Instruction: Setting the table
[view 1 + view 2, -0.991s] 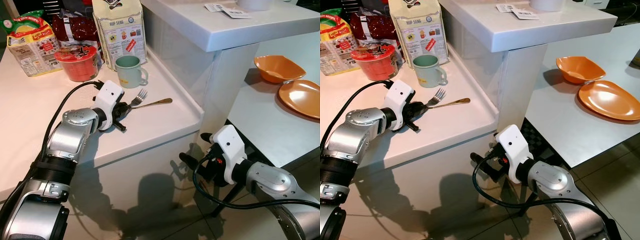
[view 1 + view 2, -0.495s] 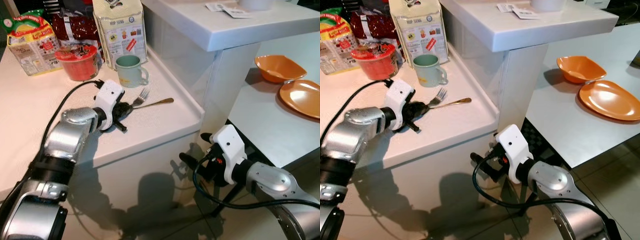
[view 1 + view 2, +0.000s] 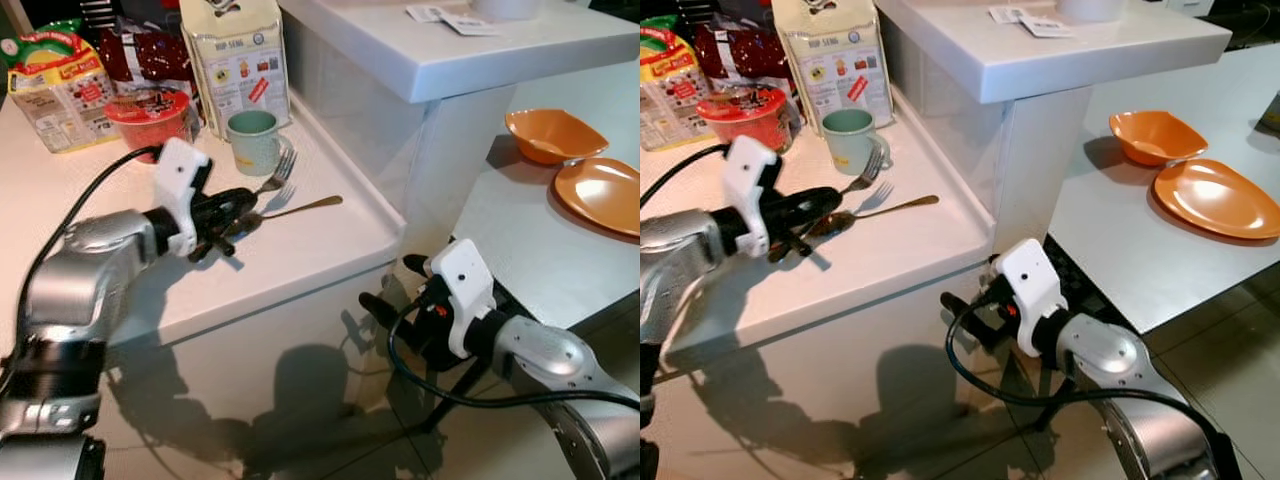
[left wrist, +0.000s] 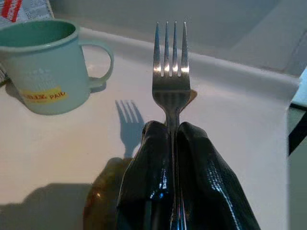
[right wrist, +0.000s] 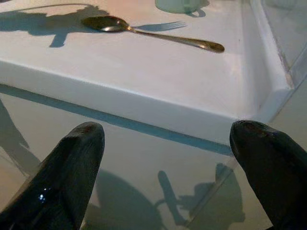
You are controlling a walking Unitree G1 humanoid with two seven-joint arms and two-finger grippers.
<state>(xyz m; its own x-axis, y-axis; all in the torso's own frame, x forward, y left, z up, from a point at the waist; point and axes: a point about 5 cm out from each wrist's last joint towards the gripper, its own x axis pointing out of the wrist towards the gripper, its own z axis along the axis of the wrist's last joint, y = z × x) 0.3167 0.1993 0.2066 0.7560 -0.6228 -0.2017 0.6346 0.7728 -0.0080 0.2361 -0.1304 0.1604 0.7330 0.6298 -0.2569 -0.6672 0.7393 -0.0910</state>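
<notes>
My left gripper is shut on a silver fork by its handle and holds it a little above the white counter. The tines point toward a green mug. In the left wrist view the fork sticks straight out between the closed fingers, with the mug beside it. A gold spoon lies on the counter under the fork. My right gripper hangs open in front of the counter's front edge. An orange bowl and an orange plate sit on the lower white table.
A red noodle cup, a tall paper bag and snack packets stand at the back of the counter. A raised white ledge with papers borders the counter on the right. Tiled floor lies below.
My left gripper has lifted the fork off the counter and drawn back to the left, turning at the wrist. The spoon stays on the counter. The right arm has barely moved.
</notes>
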